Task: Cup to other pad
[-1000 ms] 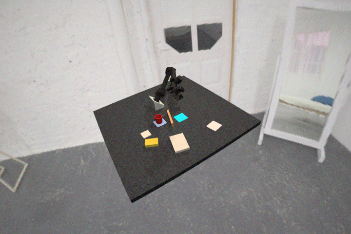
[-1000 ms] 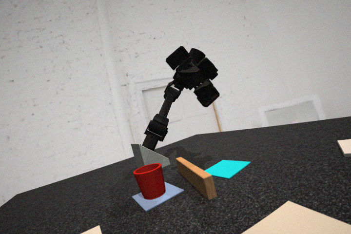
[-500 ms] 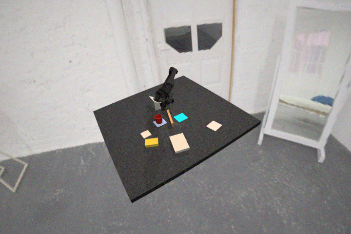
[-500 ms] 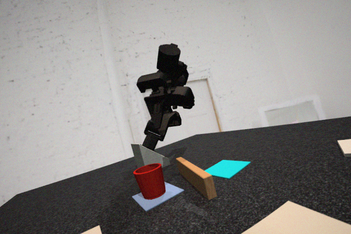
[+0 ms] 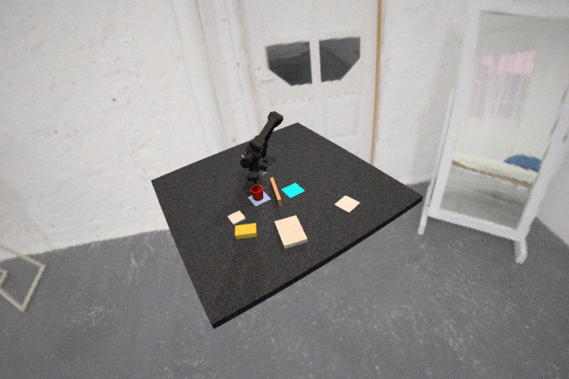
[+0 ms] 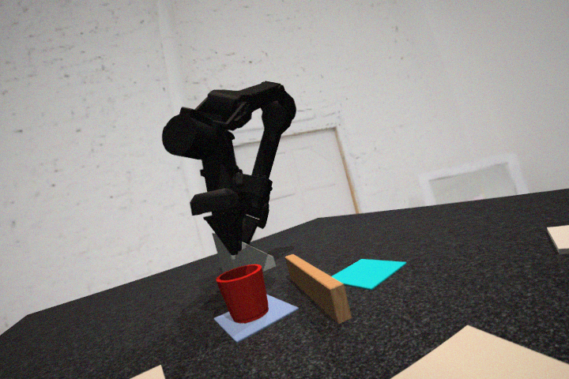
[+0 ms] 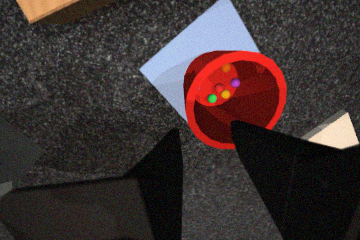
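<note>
The red cup (image 5: 258,195) (image 6: 245,297) (image 7: 258,105) stands upright on the light blue pad (image 5: 260,202) (image 6: 283,307) (image 7: 208,35). Several small marbles (image 7: 225,94) of different colours lie on its bottom. The cyan pad (image 5: 292,189) (image 6: 367,273) lies bare on the far side of the wooden bar. My gripper (image 5: 254,181) (image 6: 242,249) (image 7: 205,132) points down, partly open, with nothing between its fingers. It is just above and behind the cup; in the wrist view one fingertip overlaps the cup's near rim. Whether it touches cannot be told.
A low wooden bar (image 5: 275,191) (image 6: 316,286) (image 7: 53,7) stands between the pads. A grey wedge-shaped plate (image 6: 260,259) stands behind the cup. A yellow block (image 5: 245,230), a large cream block (image 5: 290,230) and two smaller cream pieces (image 5: 236,217) (image 5: 347,204) lie farther out.
</note>
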`<control>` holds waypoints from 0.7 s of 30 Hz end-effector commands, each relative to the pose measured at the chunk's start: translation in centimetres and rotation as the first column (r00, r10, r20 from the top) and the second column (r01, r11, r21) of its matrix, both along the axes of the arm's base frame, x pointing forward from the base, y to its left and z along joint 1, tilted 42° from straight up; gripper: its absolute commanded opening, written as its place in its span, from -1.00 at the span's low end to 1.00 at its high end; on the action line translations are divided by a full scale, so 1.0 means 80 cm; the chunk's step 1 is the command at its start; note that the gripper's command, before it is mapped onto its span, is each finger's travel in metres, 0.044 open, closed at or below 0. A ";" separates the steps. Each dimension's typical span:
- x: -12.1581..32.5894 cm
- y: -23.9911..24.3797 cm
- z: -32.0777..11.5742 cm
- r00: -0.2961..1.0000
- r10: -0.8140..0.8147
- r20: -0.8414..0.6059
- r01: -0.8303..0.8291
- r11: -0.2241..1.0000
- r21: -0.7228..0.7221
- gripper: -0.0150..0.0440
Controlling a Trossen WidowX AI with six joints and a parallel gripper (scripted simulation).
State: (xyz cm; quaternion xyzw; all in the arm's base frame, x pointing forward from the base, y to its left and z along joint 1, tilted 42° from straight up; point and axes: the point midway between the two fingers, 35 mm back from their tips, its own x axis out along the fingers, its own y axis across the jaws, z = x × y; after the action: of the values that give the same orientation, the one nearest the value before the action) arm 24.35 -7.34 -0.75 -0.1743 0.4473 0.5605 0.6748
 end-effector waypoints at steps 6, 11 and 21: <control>-0.004 0.000 -0.002 0.999 0.036 0.008 -0.036 0.997 0.068 0.01; -0.003 0.004 -0.007 0.999 0.036 0.008 -0.036 0.997 0.067 0.01; -0.003 0.017 -0.023 0.999 0.035 0.008 -0.036 0.997 0.067 0.01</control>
State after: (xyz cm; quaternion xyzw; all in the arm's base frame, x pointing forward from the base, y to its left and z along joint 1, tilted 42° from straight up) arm 24.40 -6.62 -1.94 -0.1699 0.4208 0.5841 0.6730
